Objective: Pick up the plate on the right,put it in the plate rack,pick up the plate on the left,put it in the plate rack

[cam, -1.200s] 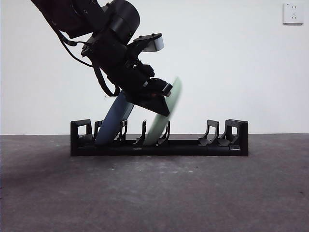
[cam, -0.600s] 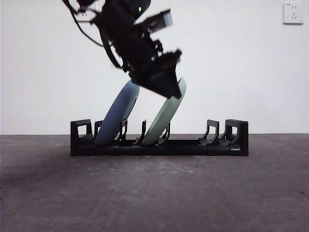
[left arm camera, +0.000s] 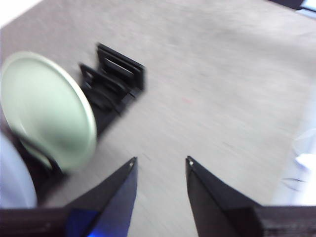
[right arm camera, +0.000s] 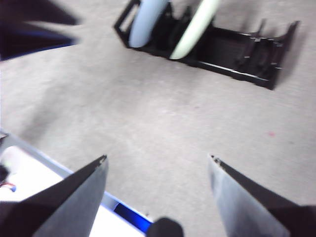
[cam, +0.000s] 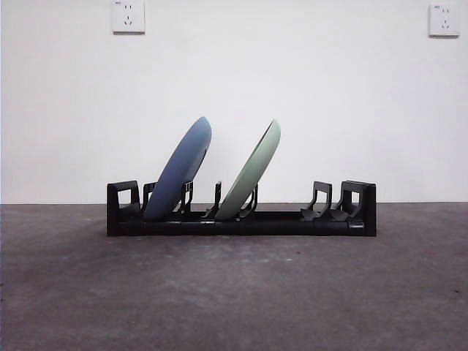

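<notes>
The black plate rack (cam: 292, 221) stands on the grey table with two plates leaning in its slots: a blue plate (cam: 179, 170) near its left end and a pale green plate (cam: 251, 170) toward the middle. Both arms are out of the front view. My left gripper (left arm camera: 160, 163) is open and empty, raised above the table beside the green plate (left arm camera: 47, 108) and the rack's end (left arm camera: 121, 74). My right gripper (right arm camera: 158, 160) is open and empty, well back from the rack (right arm camera: 242, 52), blue plate (right arm camera: 145, 17) and green plate (right arm camera: 195, 27).
Two wall sockets (cam: 128, 16) (cam: 444, 20) sit high on the white wall. The left arm shows as a dark shape (right arm camera: 34, 27) in a corner of the right wrist view. A white-and-blue edge (right arm camera: 44, 185) lies near the right gripper.
The left arm let go of the green plate, which now leans in the rack, and rose up out of the front view.
</notes>
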